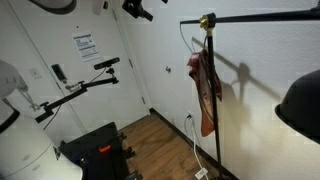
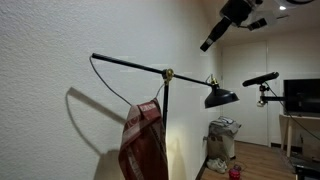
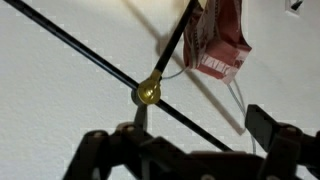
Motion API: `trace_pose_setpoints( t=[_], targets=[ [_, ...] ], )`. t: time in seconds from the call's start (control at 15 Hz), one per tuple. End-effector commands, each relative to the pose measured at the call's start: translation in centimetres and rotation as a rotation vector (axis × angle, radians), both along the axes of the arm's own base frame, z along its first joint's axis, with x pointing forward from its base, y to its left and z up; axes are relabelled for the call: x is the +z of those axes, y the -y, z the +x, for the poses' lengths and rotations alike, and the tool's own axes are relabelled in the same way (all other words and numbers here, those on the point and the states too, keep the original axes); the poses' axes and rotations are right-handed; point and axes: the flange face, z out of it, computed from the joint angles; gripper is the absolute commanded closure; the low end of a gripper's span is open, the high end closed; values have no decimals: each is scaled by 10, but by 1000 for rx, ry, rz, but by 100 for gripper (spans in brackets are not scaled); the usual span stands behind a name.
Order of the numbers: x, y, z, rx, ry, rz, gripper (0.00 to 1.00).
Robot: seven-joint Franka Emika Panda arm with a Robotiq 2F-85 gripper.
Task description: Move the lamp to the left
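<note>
1. Two fingers of the claw stand spread as wide as they go, with nothing held between them.
2. The lamp is ahead of the claw in the wrist view. Its brass knob sits just beyond the fingertips, in line with the left one and not touching, and the thin arm runs diagonally across.
3. In both exterior views the claw is high up, apart from the lamp, which stands close to the white wall with its dome shade at the arm's end.
4. A reddish-brown cloth hangs at the pole below the knob.
5. A thin camera stand is well apart.
</note>
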Motion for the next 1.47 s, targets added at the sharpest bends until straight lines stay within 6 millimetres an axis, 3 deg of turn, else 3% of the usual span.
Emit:
trace_pose_setpoints(
  t=[0.0, 0.13, 0.2, 0.33, 0.6, 0.8, 1.07, 1.4],
  targets=[
    [-11, 1, 16, 72, 76, -28, 0],
    [-32, 4, 20, 47, -31, 4, 0],
    [-17, -1, 14, 42, 24, 0, 0],
    [-30, 2, 19, 36, -15, 8, 0],
    [-34, 3, 20, 36, -25, 12, 0],
    [-31, 5, 24, -86, 47, 66, 0],
    [-44, 3, 31, -212, 90, 102, 0],
    [-55, -5, 41, -229, 206, 153, 0]
  ],
)
